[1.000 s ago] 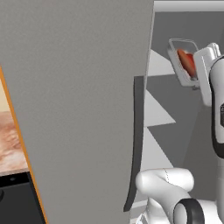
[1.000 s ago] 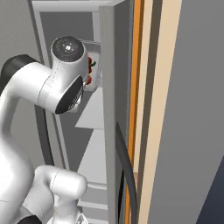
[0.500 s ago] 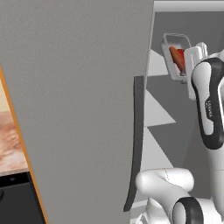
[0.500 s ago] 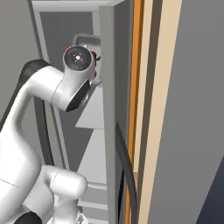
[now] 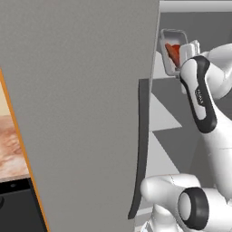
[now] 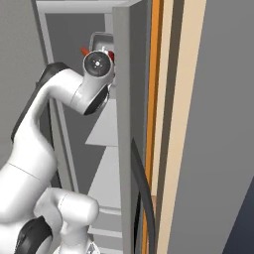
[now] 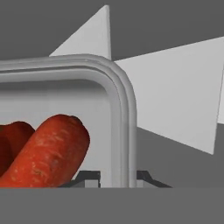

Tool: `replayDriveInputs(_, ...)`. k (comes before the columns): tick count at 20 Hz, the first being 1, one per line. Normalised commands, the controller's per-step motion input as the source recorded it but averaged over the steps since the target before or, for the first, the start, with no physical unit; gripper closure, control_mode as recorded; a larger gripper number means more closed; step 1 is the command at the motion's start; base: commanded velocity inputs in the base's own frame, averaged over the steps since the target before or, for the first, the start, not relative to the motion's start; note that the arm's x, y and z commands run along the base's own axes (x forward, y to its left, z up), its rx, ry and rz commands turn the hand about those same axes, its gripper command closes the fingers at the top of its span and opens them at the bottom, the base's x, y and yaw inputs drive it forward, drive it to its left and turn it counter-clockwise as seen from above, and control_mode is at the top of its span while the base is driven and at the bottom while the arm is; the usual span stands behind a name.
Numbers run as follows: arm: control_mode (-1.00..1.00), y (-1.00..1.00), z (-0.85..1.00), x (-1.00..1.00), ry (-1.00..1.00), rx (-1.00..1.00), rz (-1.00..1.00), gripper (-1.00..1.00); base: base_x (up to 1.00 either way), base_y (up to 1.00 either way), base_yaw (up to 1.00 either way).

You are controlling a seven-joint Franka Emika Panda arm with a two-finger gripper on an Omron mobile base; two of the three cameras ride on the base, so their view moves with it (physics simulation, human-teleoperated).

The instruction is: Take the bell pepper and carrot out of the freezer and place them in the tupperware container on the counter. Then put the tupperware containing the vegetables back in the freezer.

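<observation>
The grey tupperware container (image 5: 168,40) hangs tilted, high inside the open freezer (image 6: 74,30), and my gripper (image 5: 186,50) is shut on its rim. In the hand view the container's rounded corner (image 7: 124,109) runs down between my two fingertips (image 7: 89,177). The orange-red carrot (image 7: 49,151) lies in it, with the darker red bell pepper (image 7: 12,139) just left of it, cut by the frame edge. Red vegetable (image 5: 172,52) shows inside the tray in the left base view. From the right base view the container's top (image 6: 98,38) peeks over my wrist.
The freezer's grey door (image 5: 81,113) stands open to my left with its dark curved handle (image 5: 140,149). Pale shelves (image 6: 105,130) sit below the container. A strip of marbled counter (image 5: 11,145) shows past the door. A freezer wall and orange cabinet edge (image 6: 156,99) close the right side.
The arm has lifted the container higher and carried it deeper toward the freezer's upper part; the grip stays the same.
</observation>
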Motion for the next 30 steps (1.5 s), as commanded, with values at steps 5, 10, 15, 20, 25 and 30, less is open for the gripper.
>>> replayDriveInputs(5, -1.0, -0.01, 0.09, 0.64, 0.0, 0.0, 0.0, 1.0, 0.0, 0.0, 0.0)
replayDriveInputs(10, -1.0, -0.17, 0.0, 0.6, 0.0, 0.0, 0.0, 1.0, 0.0, 0.0, 0.0)
replayDriveInputs(15, -1.0, -0.14, 0.0, 0.66, 0.0, 0.0, 0.0, 1.0, 0.0, 0.0, 0.0)
replayDriveInputs(20, -1.0, -0.01, 0.0, 0.74, 0.0, 0.0, 0.0, 1.0, 0.0, 0.0, 0.0)
replayDriveInputs(25, -1.0, 0.0, -0.09, 0.76, 0.0, 0.0, 0.02, 1.0, 0.0, 0.0, 0.0)
replayDriveInputs(30, -1.0, 0.0, -0.17, 0.64, 0.0, 0.0, 0.03, 1.0, 0.0, 0.0, 0.0)
